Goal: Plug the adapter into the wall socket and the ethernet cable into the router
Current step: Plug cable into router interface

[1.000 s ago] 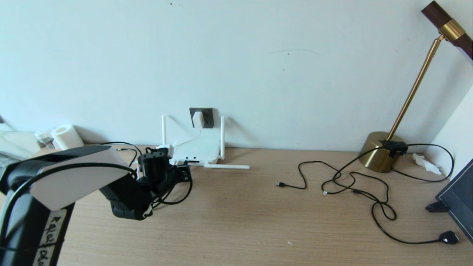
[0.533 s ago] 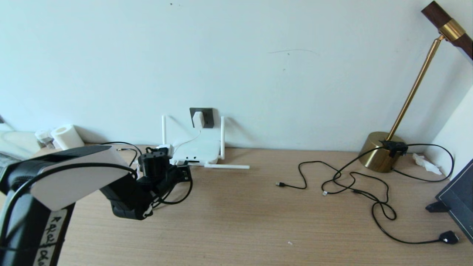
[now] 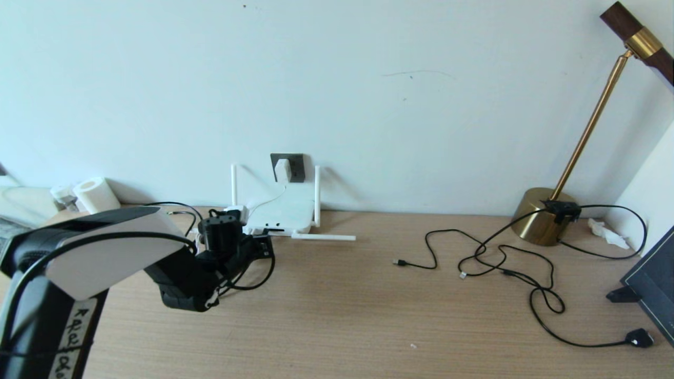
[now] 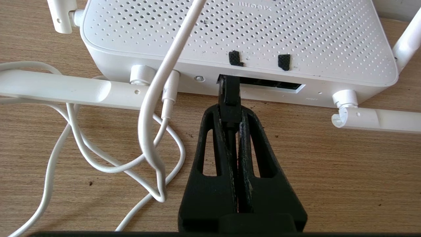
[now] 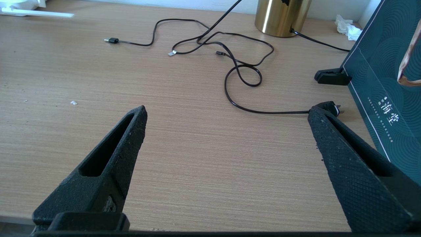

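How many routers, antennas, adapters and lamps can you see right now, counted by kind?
router: 1
antennas: 4
adapter: 1
lamp: 1
Total: 7

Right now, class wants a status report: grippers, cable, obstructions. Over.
Left gripper shut on ethernet cable, plug at router port. Right gripper open, idle. Adapter in wall socket.

1. The ethernet cable (image 4: pixel 229 95) plug's tip is hidden inside the router (image 4: pixel 236 36) port (can't tell how deep).
2. The left gripper (image 4: pixel 230 113) fingers cover its cord.
3. The router's antennas run off frame.
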Controlling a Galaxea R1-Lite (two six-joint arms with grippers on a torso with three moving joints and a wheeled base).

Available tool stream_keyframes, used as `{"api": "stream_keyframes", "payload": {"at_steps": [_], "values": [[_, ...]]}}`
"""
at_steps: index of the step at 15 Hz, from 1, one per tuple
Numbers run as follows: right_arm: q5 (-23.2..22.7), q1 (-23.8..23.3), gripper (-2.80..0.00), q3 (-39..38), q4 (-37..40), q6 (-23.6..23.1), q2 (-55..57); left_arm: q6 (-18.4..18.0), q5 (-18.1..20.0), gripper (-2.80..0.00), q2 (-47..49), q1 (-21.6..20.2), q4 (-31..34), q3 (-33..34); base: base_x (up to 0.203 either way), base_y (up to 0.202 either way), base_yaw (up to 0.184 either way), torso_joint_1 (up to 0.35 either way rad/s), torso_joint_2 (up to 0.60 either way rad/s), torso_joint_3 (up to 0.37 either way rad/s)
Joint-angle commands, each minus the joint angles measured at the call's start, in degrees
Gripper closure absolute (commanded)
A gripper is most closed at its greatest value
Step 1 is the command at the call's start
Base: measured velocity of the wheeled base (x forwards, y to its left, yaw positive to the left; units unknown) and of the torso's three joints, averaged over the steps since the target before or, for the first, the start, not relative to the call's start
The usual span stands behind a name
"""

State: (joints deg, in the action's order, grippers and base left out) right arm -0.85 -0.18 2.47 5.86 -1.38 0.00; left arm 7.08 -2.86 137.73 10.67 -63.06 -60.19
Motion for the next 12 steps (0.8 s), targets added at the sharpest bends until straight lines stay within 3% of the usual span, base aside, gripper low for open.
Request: {"api": "stream_keyframes", "payload": {"at_steps": [1,12], "values": [[0.0,0.0,-2.8,0.0,0.0,0.0,0.1,0.1,0.0,0.0,0.1,0.0,-0.3,-0.6,0.0,0.0,0.0,0.0,0.0,0.0],[0.0,0.0,-2.8,0.0,0.0,0.0,0.1,0.0,0.0,0.0,0.3,-0.3,0.0,-1.1,0.0,0.0,0.0,0.0,0.0,0.0]]}}
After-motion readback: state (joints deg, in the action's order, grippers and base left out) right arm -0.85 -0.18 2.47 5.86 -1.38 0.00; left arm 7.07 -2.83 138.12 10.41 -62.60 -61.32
